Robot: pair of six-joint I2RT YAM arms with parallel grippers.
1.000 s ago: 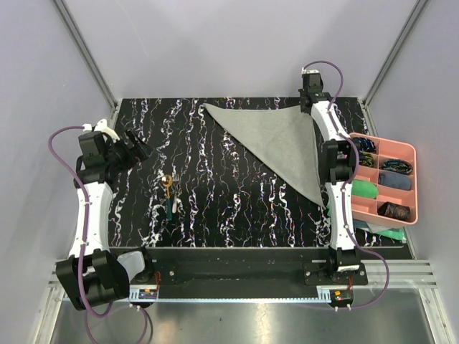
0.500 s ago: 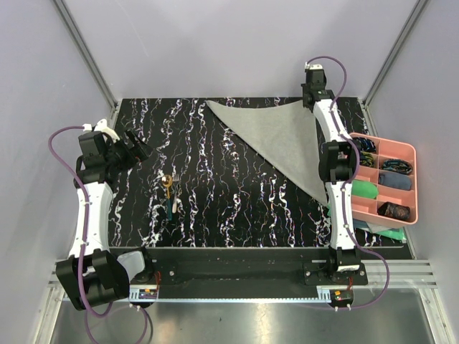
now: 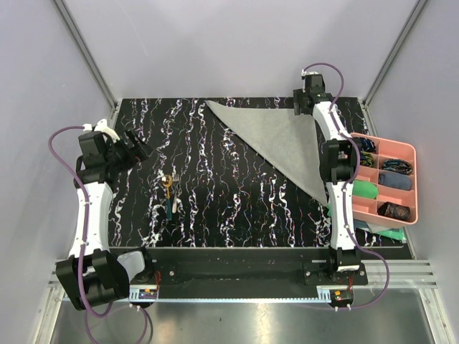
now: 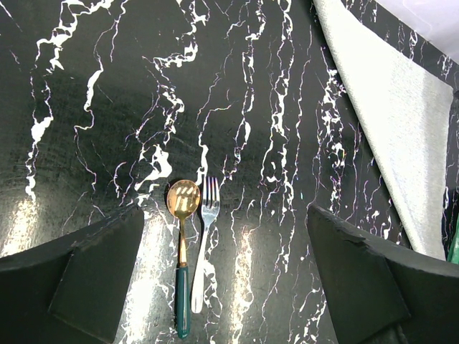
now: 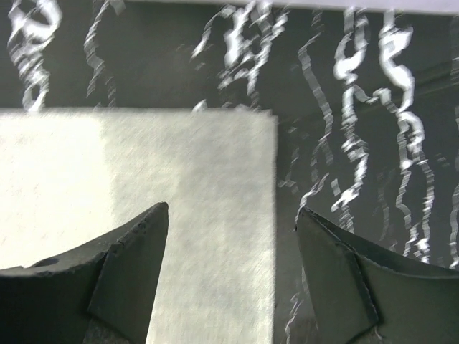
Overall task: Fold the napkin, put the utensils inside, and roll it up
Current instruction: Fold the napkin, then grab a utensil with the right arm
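The grey napkin (image 3: pixel 276 136) lies folded into a triangle on the back right of the black marbled table (image 3: pixel 215 208). Its back right corner (image 5: pixel 237 143) lies flat under my right gripper (image 3: pixel 302 107), which is open and holds nothing. In the right wrist view the gripper (image 5: pixel 232 209) has its left finger over the cloth and its right finger over bare table. The utensils, a gold spoon (image 4: pixel 183 236) with a teal handle and a fork (image 4: pixel 206 222), lie side by side at the left (image 3: pixel 170 193). My left gripper (image 3: pixel 136 147) hovers open above and behind them (image 4: pixel 226 215).
A pink compartment tray (image 3: pixel 410 154) holding small items sits at the right edge beside the right arm. Green and teal folded cloths (image 3: pixel 364 190) lie next to and under it. Grey walls enclose the table on three sides.
My right gripper has opened and let go of the napkin's back right corner, shifting slightly left. The left arm and utensils have not moved.
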